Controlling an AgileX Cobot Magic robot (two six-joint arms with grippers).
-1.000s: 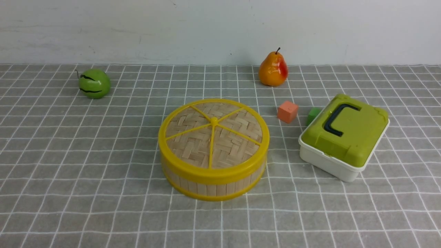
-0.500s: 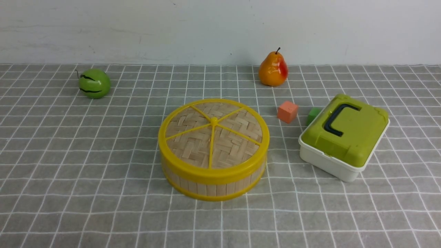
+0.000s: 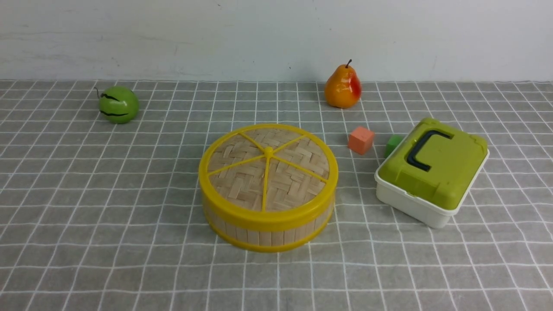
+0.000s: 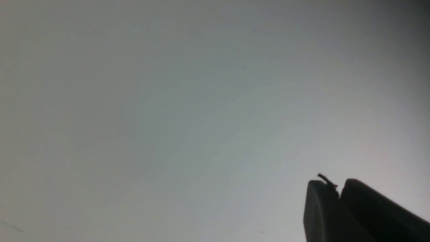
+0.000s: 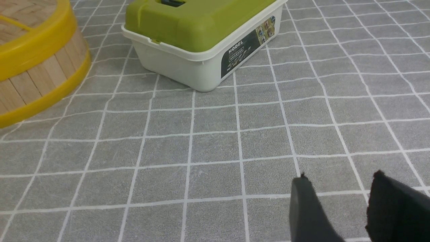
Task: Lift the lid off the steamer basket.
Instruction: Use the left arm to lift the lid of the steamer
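The lid [image 3: 268, 168], a woven bamboo disc with a yellow rim, yellow spokes and a centre knob, sits flat on the steamer basket [image 3: 263, 235] in the middle of the checked cloth. The basket's side also shows in the right wrist view [image 5: 37, 80]. No arm or gripper shows in the front view. My right gripper [image 5: 341, 178] is open and empty, low over the cloth, with the basket and the box ahead of it. My left gripper [image 4: 337, 185] has its two dark fingers together, holds nothing, and faces a blank grey surface.
A white box with a green lid and dark handle [image 3: 432, 170] stands right of the basket, also in the right wrist view [image 5: 201, 37]. An orange cube [image 3: 360, 140] and a green cube [image 3: 392, 144] lie behind it. A pear [image 3: 342, 87] stands at the back, a small watermelon [image 3: 118, 104] at the back left.
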